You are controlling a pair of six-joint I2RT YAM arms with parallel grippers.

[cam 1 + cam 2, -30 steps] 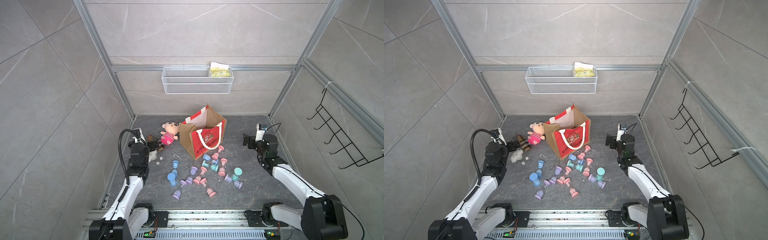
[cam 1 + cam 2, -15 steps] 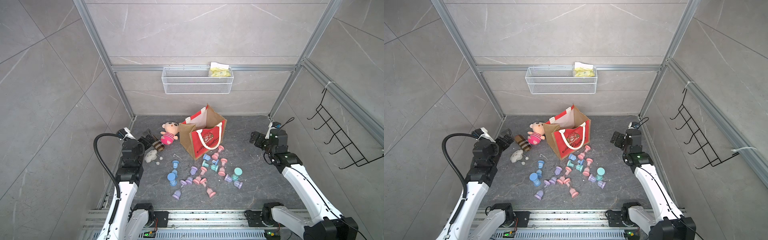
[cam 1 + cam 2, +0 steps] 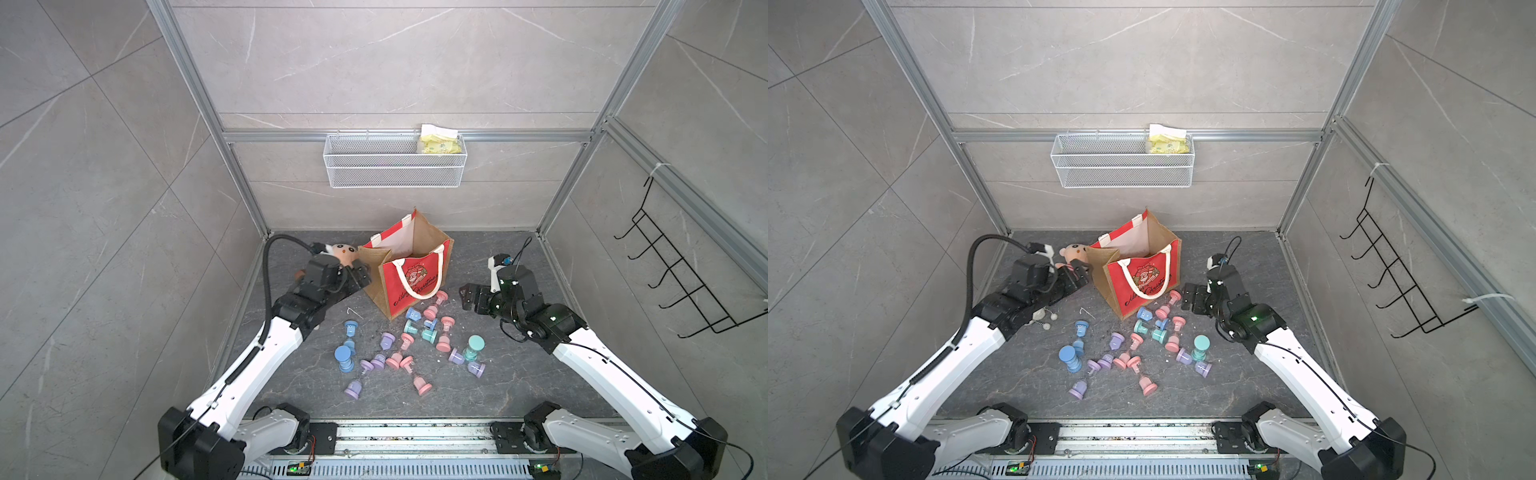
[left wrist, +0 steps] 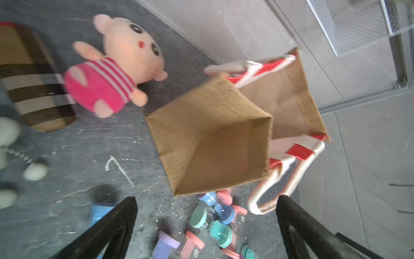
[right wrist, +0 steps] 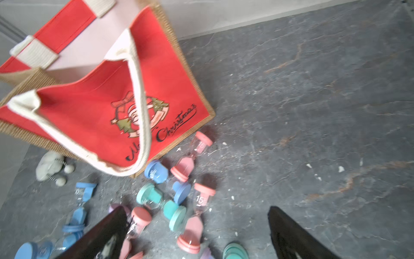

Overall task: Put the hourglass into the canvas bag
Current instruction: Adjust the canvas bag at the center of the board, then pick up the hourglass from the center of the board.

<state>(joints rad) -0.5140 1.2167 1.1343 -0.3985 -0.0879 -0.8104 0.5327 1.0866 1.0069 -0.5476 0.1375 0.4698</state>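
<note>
The canvas bag [image 3: 409, 270] stands open-topped at the back middle of the floor, its red front toward me; it also shows in the other top view as the bag [image 3: 1142, 272]. Several hourglasses in pink, blue, teal and purple lie scattered in front of it, among them an upright teal hourglass [image 3: 473, 347] and a pink hourglass [image 5: 191, 231]. My left gripper [image 3: 360, 277] hangs open beside the bag's burlap side [image 4: 212, 143], holding nothing. My right gripper [image 3: 467, 297] is open to the right of the bag, above the floor, also empty.
A plush doll in pink [image 3: 343, 251] and a brown striped thing [image 4: 33, 89] lie left of the bag, behind my left arm. A white wire basket [image 3: 395, 164] with a yellow packet hangs on the back wall. A black hook rack [image 3: 681, 282] is on the right wall.
Both arms have swung inward toward the bag: the left gripper moved right to the bag's side, the right gripper moved left. Both stayed open.
</note>
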